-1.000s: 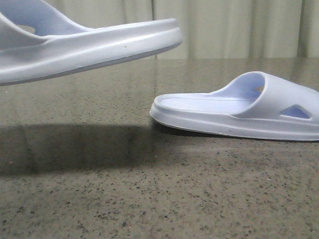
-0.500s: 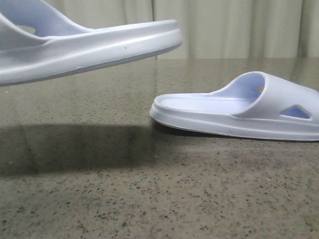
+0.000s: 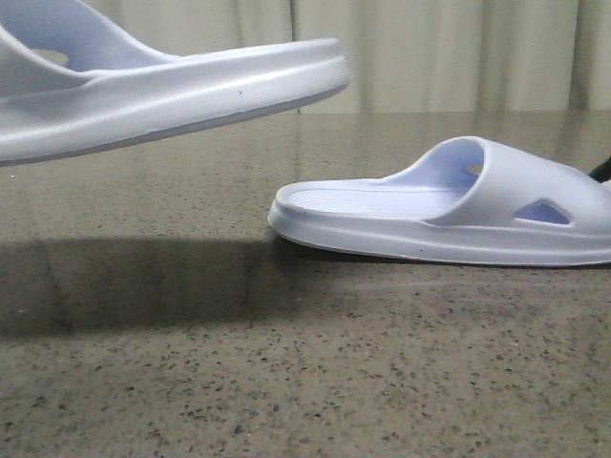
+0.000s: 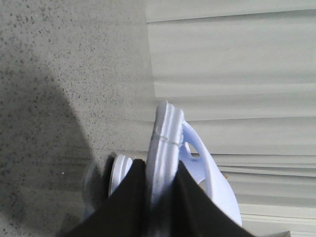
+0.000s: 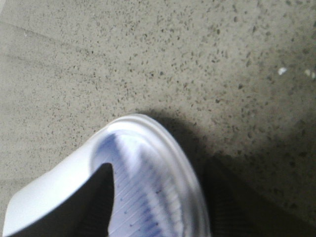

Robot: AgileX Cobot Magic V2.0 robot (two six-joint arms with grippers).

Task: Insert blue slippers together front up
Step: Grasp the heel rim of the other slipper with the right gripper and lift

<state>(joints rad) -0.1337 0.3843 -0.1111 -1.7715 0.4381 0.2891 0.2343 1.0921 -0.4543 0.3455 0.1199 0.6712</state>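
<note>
So the left claw (image 4: 160, 170) is clamping down on the sole edge of one blue slipper (image 3: 191, 91). In the left wrist view its two black fingers (image 4: 129, 200) are squeezing the thick foam rim from both sides. That slipper is hanging in the air up around 10 o'clock in the front view, well clear of the counter (image 3: 286, 382). It's tilting a bit, with its rounded end poking toward 3 o'clock and sitting higher than the rest. It's throwing a big dark shadow (image 3: 143, 281) on the speckled stone below.

The other blue slipper (image 3: 439, 215) is lying flat on the counter, sole down, over around 3 to 4 o'clock. Its ribbed footbed is facing up, and its strap with the triangular side hole is toward the right edge. The two slippers aren't touching, and the raised one is sitting above and to the left of it.

The right claw (image 5: 158, 170) is right at that second slipper. One dark finger (image 5: 96, 197) is sitting in by the footbed and the other is outside the sole. That view is blurry though, so I honestly can't tell if it's pinching the foam or just straddling it.

A pale curtain (image 3: 430, 52) is hanging behind the counter.
</note>
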